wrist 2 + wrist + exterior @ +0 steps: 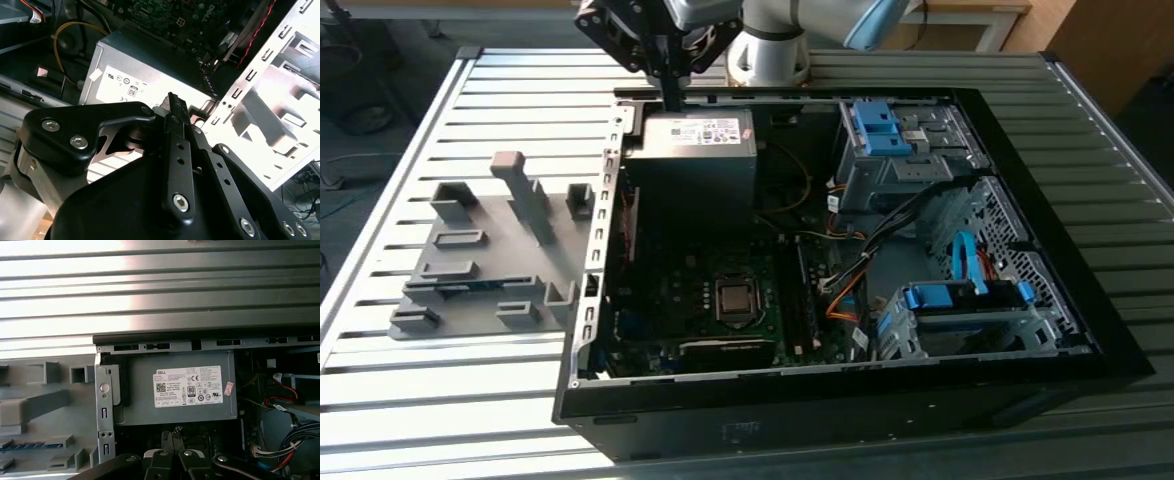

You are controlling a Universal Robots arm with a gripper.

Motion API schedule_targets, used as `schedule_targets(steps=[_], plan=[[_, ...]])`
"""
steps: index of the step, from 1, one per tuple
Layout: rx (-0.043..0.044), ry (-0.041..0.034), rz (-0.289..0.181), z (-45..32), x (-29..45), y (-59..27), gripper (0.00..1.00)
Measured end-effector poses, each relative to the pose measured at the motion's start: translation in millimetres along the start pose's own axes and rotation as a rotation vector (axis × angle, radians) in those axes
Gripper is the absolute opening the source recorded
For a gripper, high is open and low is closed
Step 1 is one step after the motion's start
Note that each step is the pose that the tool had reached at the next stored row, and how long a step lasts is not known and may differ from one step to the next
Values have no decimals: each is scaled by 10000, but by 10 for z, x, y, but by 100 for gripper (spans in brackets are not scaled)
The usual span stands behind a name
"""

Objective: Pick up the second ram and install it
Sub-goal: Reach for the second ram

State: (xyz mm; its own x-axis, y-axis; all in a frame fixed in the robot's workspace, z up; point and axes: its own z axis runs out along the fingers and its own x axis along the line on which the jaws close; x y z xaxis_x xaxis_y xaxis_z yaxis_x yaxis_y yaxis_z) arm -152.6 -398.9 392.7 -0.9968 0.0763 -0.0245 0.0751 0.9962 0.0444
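The second ram [458, 288] is a slim blue stick lying in a slot of the grey plastic holder [480, 262], on the table at the exterior view's left of the computer case. In the first wrist view the ram [30, 445] shows as a blue strip with dark chips in that holder [35, 407]. My gripper [674, 103] hangs over the case's back edge, above the grey power supply [700, 132], well away from the ram. In both wrist views its black fingers [174, 107] are pressed together with nothing between them, as at the gripper tip [172, 436].
The open computer case [987, 180] lies on a slatted metal table [400, 420]. Inside are the motherboard with its processor socket [736, 297], bundles of cables [854, 270], and light-blue drive-bay clips [881, 128] at the exterior view's right. The case's metal wall [104, 405] stands between holder and power supply.
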Motion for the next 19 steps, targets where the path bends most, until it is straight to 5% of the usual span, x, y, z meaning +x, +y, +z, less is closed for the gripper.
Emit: schedule_targets(steps=[19], plan=[[0,5,0,5,89,-7,11]])
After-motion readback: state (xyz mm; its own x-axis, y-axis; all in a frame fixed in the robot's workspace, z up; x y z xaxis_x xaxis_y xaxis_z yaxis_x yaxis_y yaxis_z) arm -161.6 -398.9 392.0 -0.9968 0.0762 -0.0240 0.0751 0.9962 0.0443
